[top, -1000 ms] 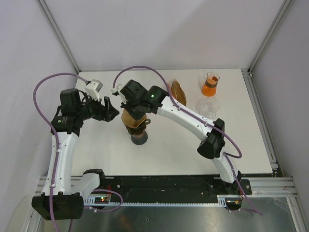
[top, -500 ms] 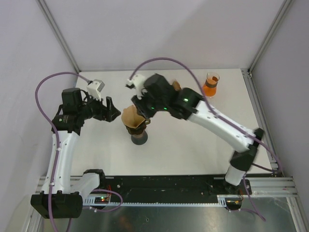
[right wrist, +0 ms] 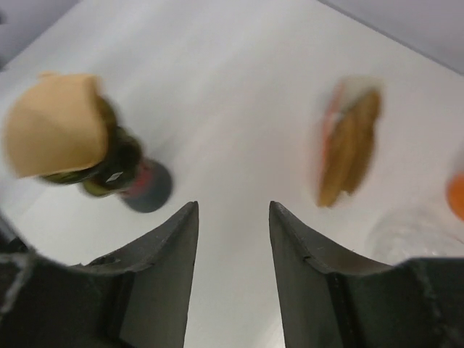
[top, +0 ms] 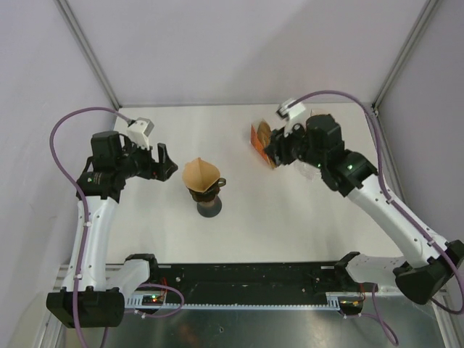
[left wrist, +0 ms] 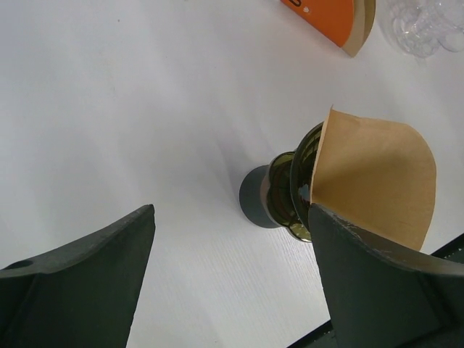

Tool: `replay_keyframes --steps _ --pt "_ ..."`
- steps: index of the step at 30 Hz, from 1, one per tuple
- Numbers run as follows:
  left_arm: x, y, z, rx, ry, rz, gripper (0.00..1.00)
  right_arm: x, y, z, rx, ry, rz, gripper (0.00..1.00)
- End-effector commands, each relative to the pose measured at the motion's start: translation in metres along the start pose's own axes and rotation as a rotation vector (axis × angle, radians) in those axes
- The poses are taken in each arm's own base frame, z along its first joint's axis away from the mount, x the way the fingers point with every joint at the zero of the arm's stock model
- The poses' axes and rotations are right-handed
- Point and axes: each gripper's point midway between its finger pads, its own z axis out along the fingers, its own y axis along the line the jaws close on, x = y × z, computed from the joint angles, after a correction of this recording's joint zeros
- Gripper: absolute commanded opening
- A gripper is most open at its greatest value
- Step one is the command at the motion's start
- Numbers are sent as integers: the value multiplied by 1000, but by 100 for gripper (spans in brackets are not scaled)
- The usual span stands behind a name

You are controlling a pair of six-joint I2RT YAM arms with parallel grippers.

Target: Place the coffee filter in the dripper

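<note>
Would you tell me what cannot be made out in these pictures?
Coffee filter: how deep it sits in the dripper is unclear; the paper hides the cone's inside in every view.
Filter packet: cut by the left wrist view's top edge, lettering unreadable; blurred in the right wrist view.
Orange object: blurred sliver at the right wrist view's right edge, unidentifiable.
</note>
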Motion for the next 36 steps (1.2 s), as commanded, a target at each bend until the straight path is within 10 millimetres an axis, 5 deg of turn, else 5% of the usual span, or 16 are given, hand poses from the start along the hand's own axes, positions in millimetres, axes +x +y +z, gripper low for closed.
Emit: replay_keyframes --steps 1,7,16,27,36 --pt "-18 6 -10 -44 -53 35 91 2 -86 -3 221 -20 172 50" --pt "-17 15 -8 -79 -43 34 93 21 -210 -11 456 -80 444 63" --pt "-16 32 2 -125 -4 12 99 76 -345 0 698 -35 612 71" --pt "-9 51 11 -175 39 -18 100 109 -417 52 778 68 669 63" --pt "-7 57 14 -184 53 -31 100 143 -433 69 858 208 603 40"
